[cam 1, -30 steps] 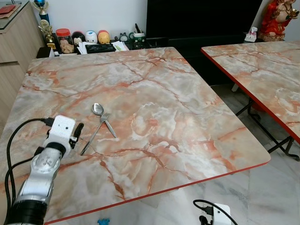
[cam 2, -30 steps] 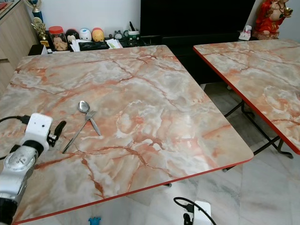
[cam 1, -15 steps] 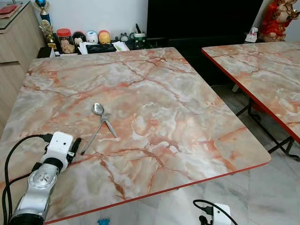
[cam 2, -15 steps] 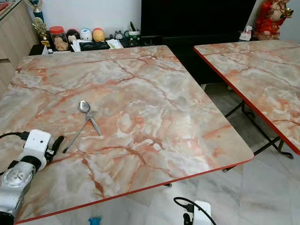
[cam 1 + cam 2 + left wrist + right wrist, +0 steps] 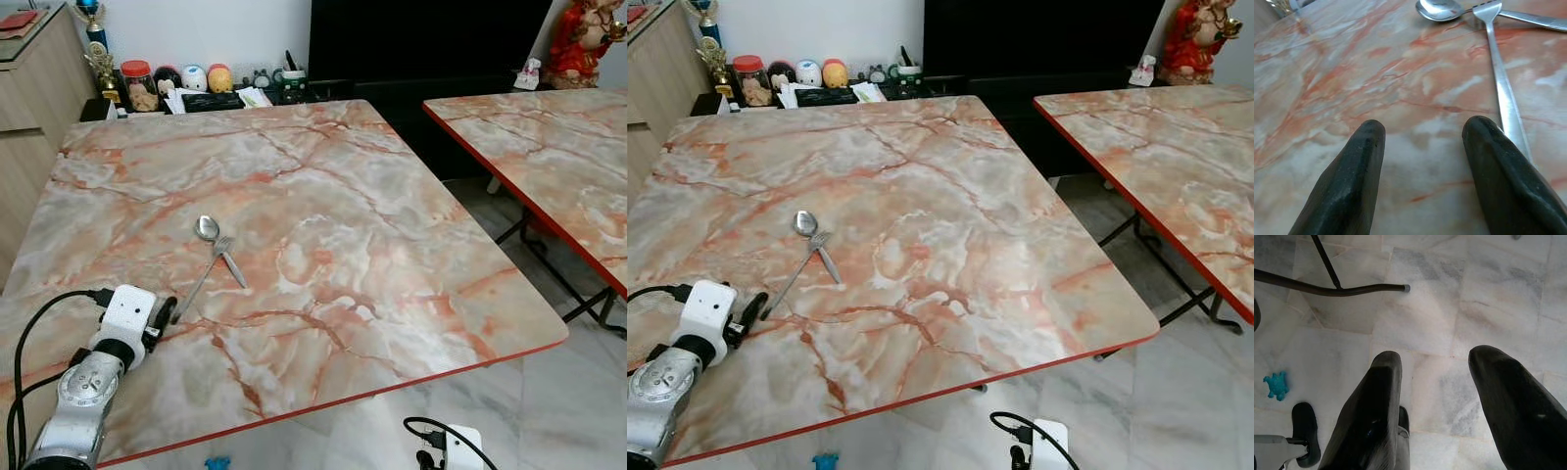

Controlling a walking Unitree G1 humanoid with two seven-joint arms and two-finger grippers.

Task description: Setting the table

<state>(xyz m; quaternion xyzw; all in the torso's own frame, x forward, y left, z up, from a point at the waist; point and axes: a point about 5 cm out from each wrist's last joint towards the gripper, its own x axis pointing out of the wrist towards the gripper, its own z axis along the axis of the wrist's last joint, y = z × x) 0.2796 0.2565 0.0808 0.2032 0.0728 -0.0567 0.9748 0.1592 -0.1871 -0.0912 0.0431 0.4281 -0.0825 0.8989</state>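
Two pieces of cutlery lie on the near-left part of the marble table [image 5: 392, 196]: a spoon [image 5: 217, 248] with its bowl toward the far side, and a fork [image 5: 201, 280] whose tines rest against the spoon's handle, so the two cross in a narrow V. The left gripper [image 5: 1422, 134] sits low over the tabletop at the near end of the fork's handle, its two black fingers [image 5: 1349, 186] spread apart with nothing between them; in the wrist view one finger overlaps the handle's end, though whether it touches the metal cannot be told. The right gripper [image 5: 1435, 364] hangs below table height over the pale tiled floor [image 5: 1488, 308], its fingers also parted and empty, with a small blue toy [image 5: 1276, 384] lying on the tiles nearby. A second marble table [image 5: 549, 147] stands off to the right, and jars and trophies [image 5: 147, 83] line a shelf beyond the far edge.
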